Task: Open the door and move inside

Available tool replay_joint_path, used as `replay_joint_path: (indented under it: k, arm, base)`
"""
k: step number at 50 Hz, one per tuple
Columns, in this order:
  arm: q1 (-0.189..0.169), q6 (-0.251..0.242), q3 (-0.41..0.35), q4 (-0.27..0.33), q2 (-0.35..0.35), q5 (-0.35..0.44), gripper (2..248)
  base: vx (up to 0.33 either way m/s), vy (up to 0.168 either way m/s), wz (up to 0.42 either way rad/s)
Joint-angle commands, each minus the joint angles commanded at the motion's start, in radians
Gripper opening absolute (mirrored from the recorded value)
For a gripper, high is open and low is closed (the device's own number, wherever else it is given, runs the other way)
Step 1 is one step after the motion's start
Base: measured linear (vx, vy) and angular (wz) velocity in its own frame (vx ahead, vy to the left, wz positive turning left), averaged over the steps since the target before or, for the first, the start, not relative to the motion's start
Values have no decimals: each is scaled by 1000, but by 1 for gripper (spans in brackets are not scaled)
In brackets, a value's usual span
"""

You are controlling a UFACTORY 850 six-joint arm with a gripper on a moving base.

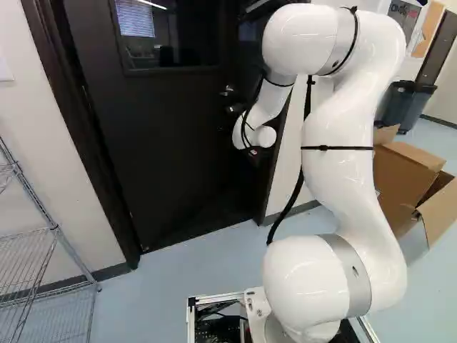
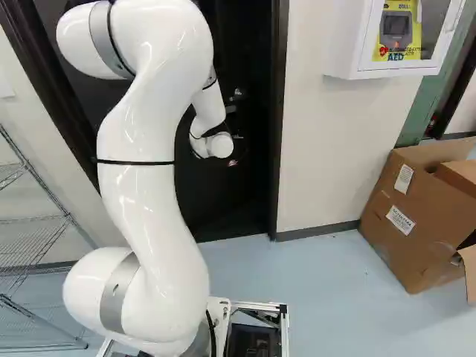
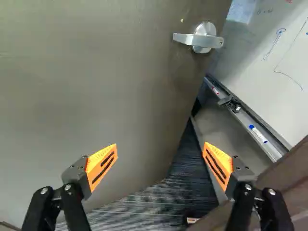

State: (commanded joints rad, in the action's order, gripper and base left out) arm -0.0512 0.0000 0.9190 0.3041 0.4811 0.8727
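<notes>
The jaws (image 3: pixel 160 149) stand wide apart with nothing clamped between them; treat 12 o'clock as straight ahead of them. The door (image 3: pixel 86 96) spans 9 to 12 o'clock, ajar and swung away from you, with its lever handle (image 3: pixel 201 38) farther ahead at 1 o'clock, untouched. Past the door's free edge, a whiteboard (image 3: pixel 269 53) with a marker tray (image 3: pixel 245 125) lies at 1 to 2 o'clock. The door frame (image 3: pixel 288 187) is near, at 4 o'clock. From the base, wire shelving (image 1: pixel 50 250) stands at 10 o'clock and cardboard boxes (image 2: pixel 416 208) at 2 o'clock. The step in hand is judged to be widening the opening after unlatching. Next, press the arm (image 1: pixel 335 143) against the door face, advance the base gradually, and maintain clearance from the frame.
</notes>
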Motion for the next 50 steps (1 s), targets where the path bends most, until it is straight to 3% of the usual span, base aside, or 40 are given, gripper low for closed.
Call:
replay_joint_path:
  k: [29,50]
  arm:
    - [-22,0,-166,-87,-131,-13,247]
    - [-72,0,-254,-142,-203,-13,247]
  base:
    - [0,0,0]
    - [0,0,0]
